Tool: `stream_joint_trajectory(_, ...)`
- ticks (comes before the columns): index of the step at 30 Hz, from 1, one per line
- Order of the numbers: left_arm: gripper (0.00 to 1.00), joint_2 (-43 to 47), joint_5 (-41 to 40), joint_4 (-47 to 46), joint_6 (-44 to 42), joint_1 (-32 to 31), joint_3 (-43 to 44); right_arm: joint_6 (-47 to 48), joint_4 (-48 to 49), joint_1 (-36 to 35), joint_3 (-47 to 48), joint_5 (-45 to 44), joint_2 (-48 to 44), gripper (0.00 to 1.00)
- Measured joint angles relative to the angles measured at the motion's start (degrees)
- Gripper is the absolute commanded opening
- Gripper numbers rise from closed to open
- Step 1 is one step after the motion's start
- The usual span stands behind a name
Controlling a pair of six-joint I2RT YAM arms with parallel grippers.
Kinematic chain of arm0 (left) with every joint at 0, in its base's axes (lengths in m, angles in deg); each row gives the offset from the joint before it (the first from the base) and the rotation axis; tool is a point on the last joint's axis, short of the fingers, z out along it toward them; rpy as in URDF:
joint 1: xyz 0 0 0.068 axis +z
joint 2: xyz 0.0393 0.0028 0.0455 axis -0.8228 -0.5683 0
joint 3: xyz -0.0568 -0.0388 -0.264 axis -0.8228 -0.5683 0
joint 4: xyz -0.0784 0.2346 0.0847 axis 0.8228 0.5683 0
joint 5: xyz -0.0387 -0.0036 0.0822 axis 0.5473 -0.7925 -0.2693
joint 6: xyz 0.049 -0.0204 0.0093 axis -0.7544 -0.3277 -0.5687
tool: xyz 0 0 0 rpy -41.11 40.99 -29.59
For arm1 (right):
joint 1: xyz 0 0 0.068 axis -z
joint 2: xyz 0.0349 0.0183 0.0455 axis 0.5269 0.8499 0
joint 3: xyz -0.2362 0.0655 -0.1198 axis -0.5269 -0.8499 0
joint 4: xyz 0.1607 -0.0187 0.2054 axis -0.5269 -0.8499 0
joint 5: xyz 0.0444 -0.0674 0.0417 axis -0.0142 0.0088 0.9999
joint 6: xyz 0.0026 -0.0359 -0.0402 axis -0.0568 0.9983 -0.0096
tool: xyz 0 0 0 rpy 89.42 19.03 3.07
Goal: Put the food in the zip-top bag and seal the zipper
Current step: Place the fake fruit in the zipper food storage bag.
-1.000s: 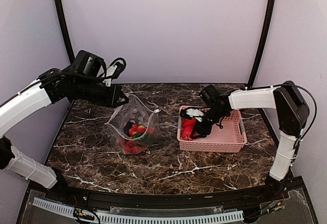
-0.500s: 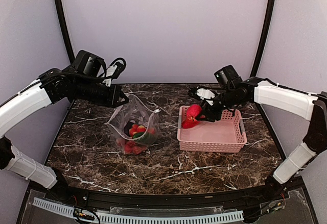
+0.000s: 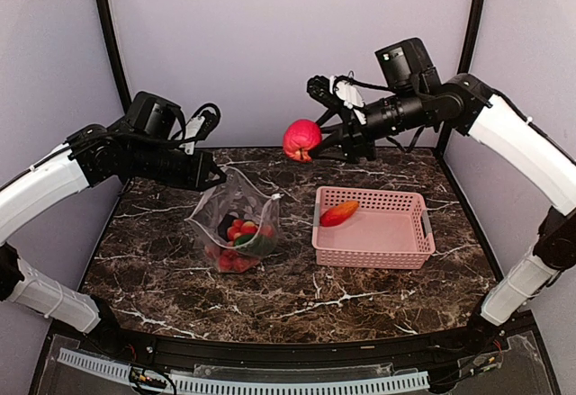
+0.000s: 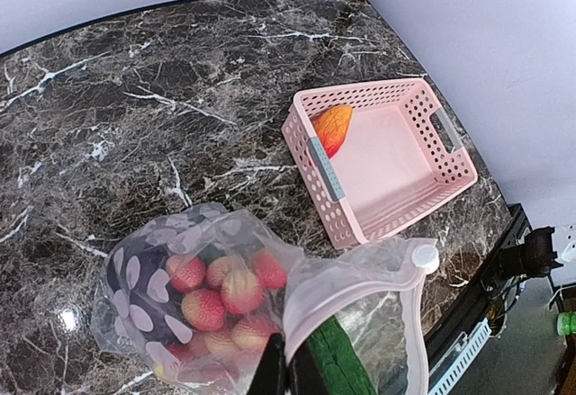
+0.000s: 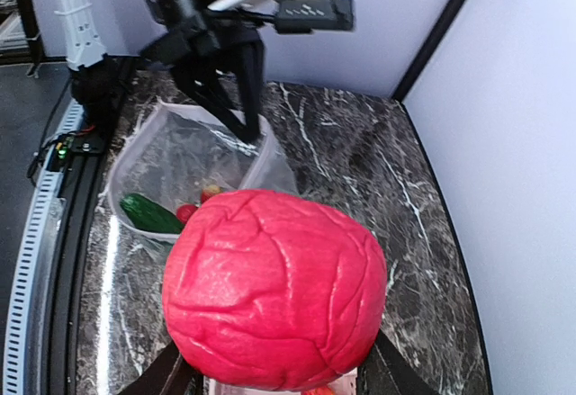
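While the red round fruit (image 3: 301,139) is clamped aloft in the right gripper (image 3: 312,146), the zip-top bag (image 3: 236,219) is found below and to its left, mouth upward, its rim pinched shut-fingered by the left gripper (image 3: 216,177). An orange-red piece (image 3: 338,212) lies in the pink basket (image 3: 423,233) on the marble table (image 3: 360,291).

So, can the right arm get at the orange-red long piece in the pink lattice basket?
Probably not yet: the right arm's jaws are shut on the red wrinkled ball, held high. The orange-red piece itself lies uncovered in the open pink basket.
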Motion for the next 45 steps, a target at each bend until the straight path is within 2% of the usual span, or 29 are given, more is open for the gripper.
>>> stream_joint_trajectory(8, 0.01, 2.25, 0.28, -1.79, 0.07, 0.0, -1.84, 1.77, -2.45, -8.48, 5.46, 1.57, 6.27, 0.39)
stream_joint_trajectory(14, 0.01, 2.97, 0.5, -3.02, 0.44, 0.0, -3.26, 3.19, -2.1, -15.15, 6.08, -5.9, 11.15, 0.4)
stream_joint_trajectory(15, 0.01, 3.1, 0.5, -3.1, 0.55, -0.02, -3.39, 3.41, -1.68, -16.26, 6.08, -7.87, 12.02, 0.42)
stream_joint_trajectory(18, 0.01, 3.37, 0.7, -3.45, 0.94, 0.0, -3.41, 4.07, 0.04, -18.78, 6.08, -13.79, 14.71, 0.61)
stream_joint_trajectory(22, 0.01, 3.43, 0.74, -4.07, 1.22, -0.02, -3.58, 4.09, 2.36, -20.31, 6.08, -19.04, 17.16, 0.75)
stream_joint_trajectory(27, 0.01, 3.48, 0.81, -4.22, 1.36, -0.02, -3.76, 3.41, 4.04, -20.28, 6.19, -21.9, 16.96, 0.78)
stream_joint_trajectory(35, 0.01, 3.58, 0.66, -4.22, 1.27, -0.02, -3.78, 3.48, 6.82, -18.58, 0.44, -24.63, 9.25, 0.72)
stream_joint_trajectory(45, 0.01, 4.5, 0.0, -3.98, 0.96, -0.02, -4.17, 3.08, 8.52, -3.13, -10.4, -24.79, 0.52, 0.69)
